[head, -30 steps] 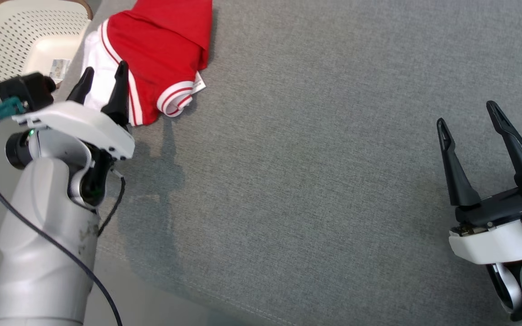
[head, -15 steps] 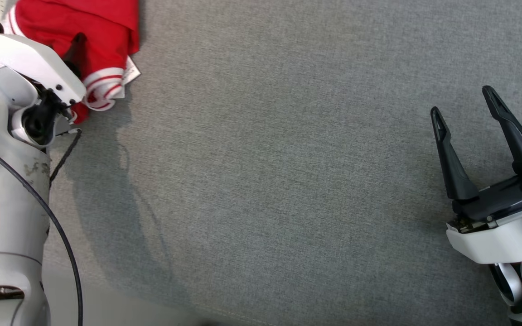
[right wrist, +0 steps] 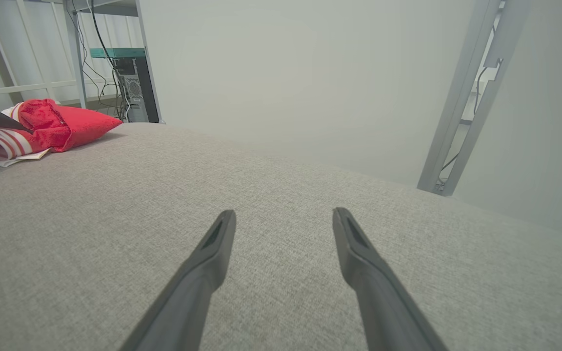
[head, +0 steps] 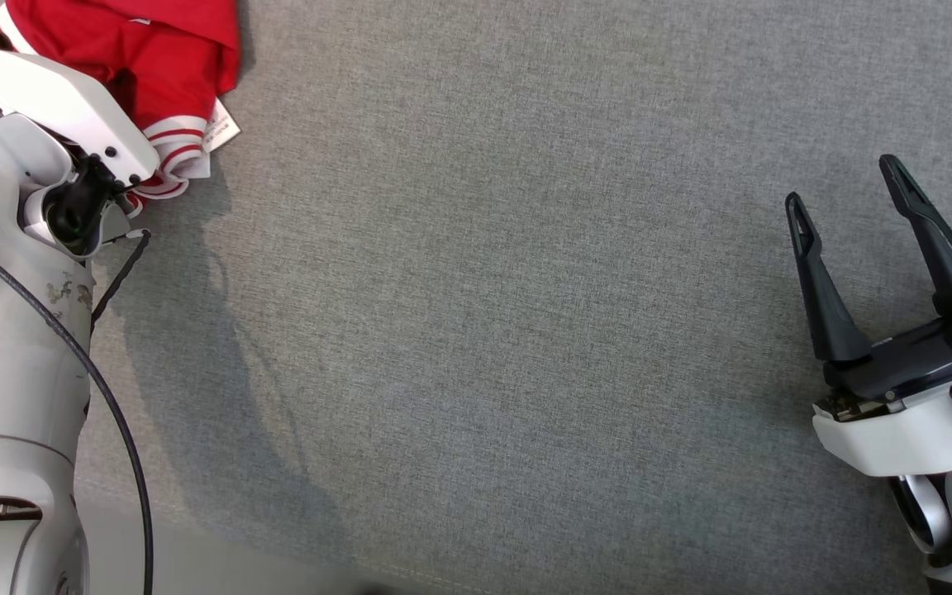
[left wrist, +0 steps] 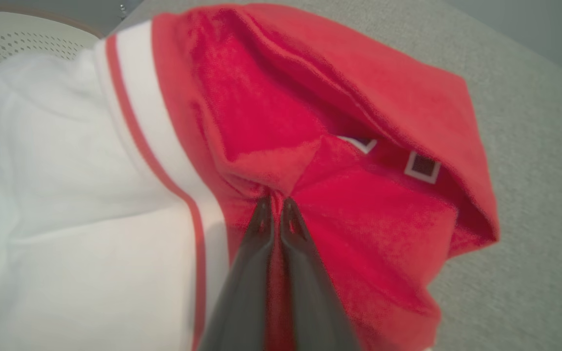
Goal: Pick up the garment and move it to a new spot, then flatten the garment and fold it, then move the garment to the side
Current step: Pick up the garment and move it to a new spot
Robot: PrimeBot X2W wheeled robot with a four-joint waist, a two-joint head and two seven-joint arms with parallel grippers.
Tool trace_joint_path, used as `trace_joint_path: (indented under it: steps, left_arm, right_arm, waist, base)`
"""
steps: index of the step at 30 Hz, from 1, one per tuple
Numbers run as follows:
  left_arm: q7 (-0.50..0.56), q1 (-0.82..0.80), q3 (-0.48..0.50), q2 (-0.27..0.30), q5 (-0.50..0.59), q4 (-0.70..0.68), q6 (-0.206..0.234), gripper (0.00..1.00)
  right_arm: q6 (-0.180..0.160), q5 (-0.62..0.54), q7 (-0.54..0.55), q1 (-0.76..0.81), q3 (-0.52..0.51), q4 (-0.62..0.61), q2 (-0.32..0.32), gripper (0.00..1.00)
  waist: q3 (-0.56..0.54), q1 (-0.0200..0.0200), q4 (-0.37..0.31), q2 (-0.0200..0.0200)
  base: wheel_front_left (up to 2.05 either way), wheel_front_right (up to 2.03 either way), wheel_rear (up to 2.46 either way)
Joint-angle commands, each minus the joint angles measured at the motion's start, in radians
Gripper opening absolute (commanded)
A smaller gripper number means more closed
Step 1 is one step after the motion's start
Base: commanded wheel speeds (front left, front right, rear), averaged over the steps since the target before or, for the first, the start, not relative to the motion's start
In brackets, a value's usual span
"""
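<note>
The garment (head: 158,45) is a crumpled red and white shirt lying at the far left corner of the grey surface; it also appears in the right wrist view, garment (right wrist: 61,124). In the left wrist view my left gripper (left wrist: 276,204) is shut, pinching a fold of the red cloth of the garment (left wrist: 359,209). In the head view its white wrist housing covers the fingers. My right gripper (head: 848,186) stands open at the right edge of the grey surface, with nothing between its fingers; in its own view, right gripper (right wrist: 283,217).
The grey fabric surface (head: 484,289) spreads wide between the two arms. A white perforated basket (left wrist: 22,41) sits just beyond the garment. A metal frame leg (right wrist: 461,97) and a shelf with cables (right wrist: 120,58) stand behind the surface.
My left gripper has gone from open to shut on the garment's red cloth. The head camera has swung right, shifting the garment and left arm toward the picture's left edge.
</note>
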Motion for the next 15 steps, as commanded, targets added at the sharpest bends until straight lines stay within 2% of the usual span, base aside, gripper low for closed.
trace_joint_path:
  steps: [1,15]
  left_arm:
    - [-0.017,-0.018,-0.002,-0.004,-0.003,0.005,-0.007,0.00]
    - [-0.230,0.018,-0.024,0.003,-0.023,-0.009,-0.057,0.00]
  right_arm:
    - [0.000,-0.002,-0.009,-0.004,-0.004,0.007,0.000,1.00]
    - [0.000,0.003,-0.041,0.028,0.008,0.089,0.048,1.00]
  waist:
    - [-0.009,0.0000,0.003,0.0000]
    - [-0.166,0.0000,0.000,0.0000]
  base:
    - [0.00,0.00,0.00]
    - [0.00,0.00,0.00]
